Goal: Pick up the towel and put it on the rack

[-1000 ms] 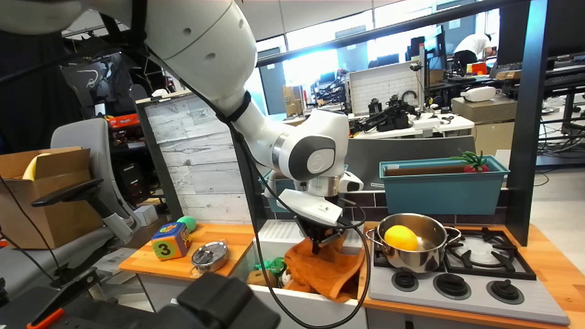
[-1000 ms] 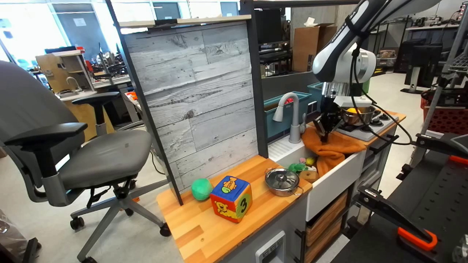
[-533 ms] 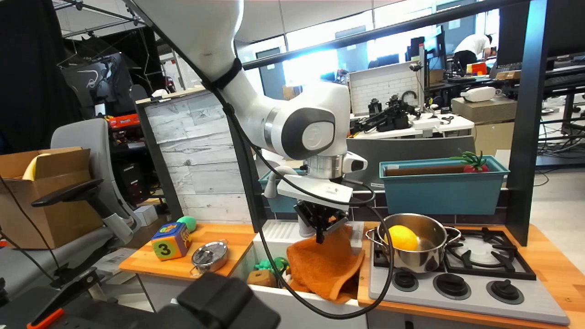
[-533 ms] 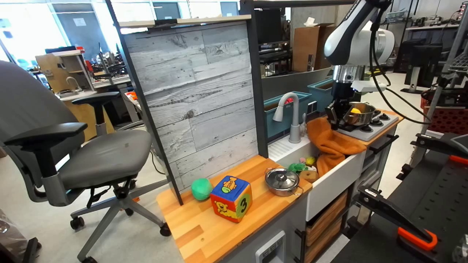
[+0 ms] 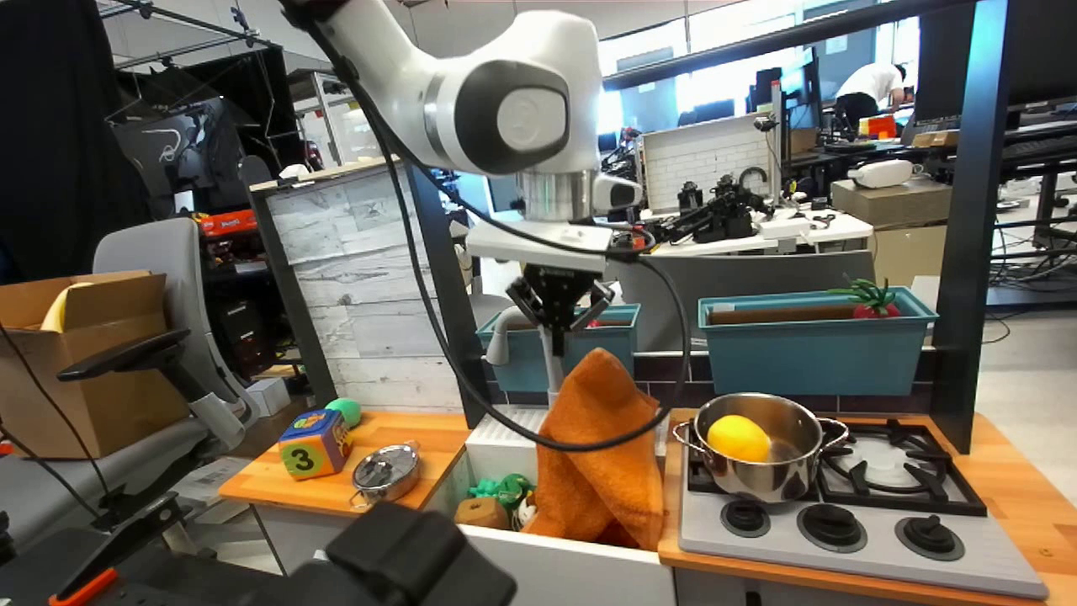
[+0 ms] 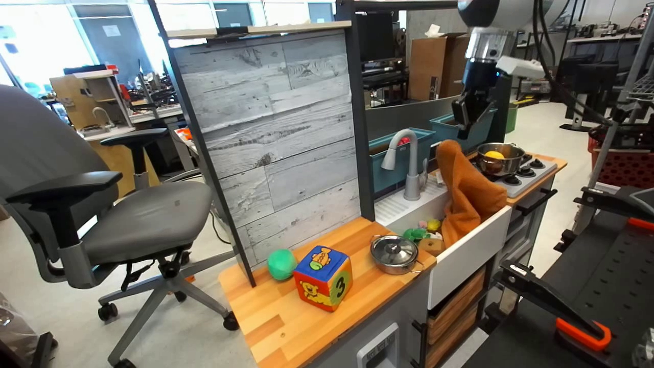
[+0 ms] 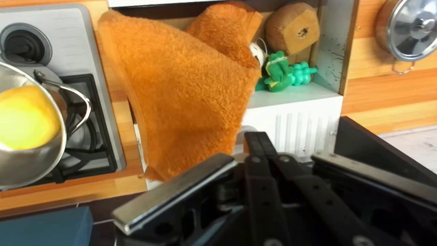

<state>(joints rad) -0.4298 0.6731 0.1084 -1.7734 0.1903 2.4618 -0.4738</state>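
Observation:
The orange towel [image 5: 593,471] is bunched in the white sink [image 6: 470,255], its top standing up in a peak. It also shows in the other views [image 6: 467,199] [image 7: 184,82]. My gripper [image 5: 557,347] is above the sink, its fingertips just above and beside the peak in both exterior views [image 6: 463,132]. In the wrist view, the two black fingers [image 7: 258,136] are pressed together with nothing seen between them. The towel lies beside the fingertips there, apparently apart from them. No rack can be made out for certain; a white ribbed drainboard [image 7: 293,130] lies behind the sink.
A steel pot [image 5: 749,480] with a yellow fruit [image 5: 738,438] stands on the stove [image 5: 968,551] beside the sink. A grey faucet [image 6: 413,163] and teal planters [image 5: 812,362] stand behind. Green toys [image 7: 280,71] lie in the sink. A lidded pot [image 6: 393,253] stands on the counter.
My gripper has risen from the towel to well above the sink. The towel's top has come up into a tall peak and now stands apart below the fingers.

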